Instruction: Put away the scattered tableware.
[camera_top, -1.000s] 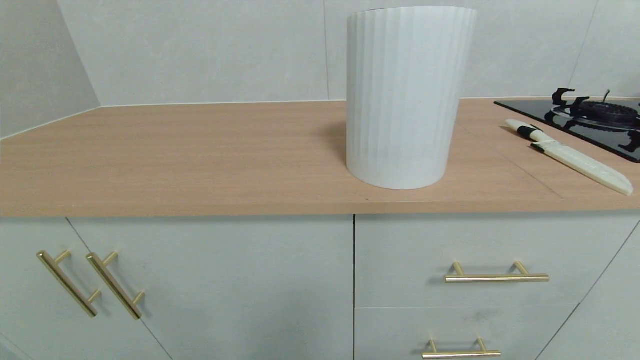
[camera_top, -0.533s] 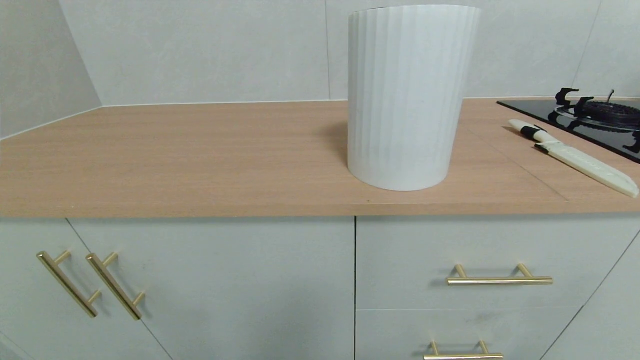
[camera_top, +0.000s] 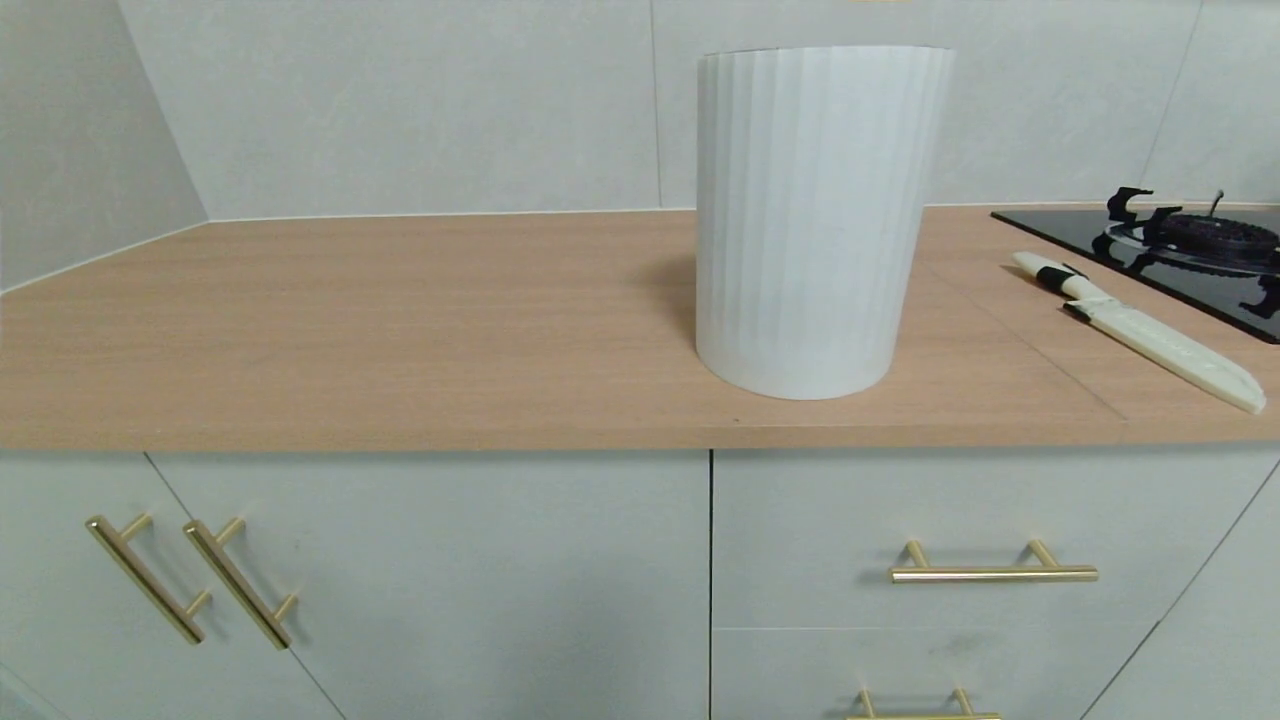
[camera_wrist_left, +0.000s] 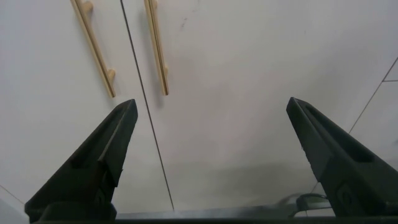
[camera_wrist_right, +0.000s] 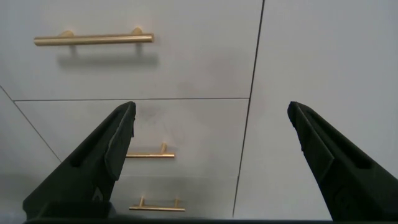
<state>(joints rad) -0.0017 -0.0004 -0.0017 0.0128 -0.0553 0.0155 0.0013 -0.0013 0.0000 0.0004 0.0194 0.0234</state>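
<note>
Ribbed white container (camera_top: 810, 220) upright on counter (camera_top: 350, 320), knife (camera_top: 1140, 330) lying apart to its right; left gripper (camera_wrist_left: 210, 106) and right gripper (camera_wrist_right: 210, 107) spread open, facing cabinet fronts (camera_wrist_left: 249, 74).

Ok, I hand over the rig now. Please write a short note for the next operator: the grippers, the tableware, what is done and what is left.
Left gripper: open, empty, low in front of the cabinet doors.
Right gripper: open, empty, low in front of the drawer fronts.
Things: the knife lies flat on the counter, between the white ribbed container and the stove, touching neither.
Done: nothing that can be seen; the container's inside is hidden.
Left: pick up the knife and put it away, probably into the container.
</note>
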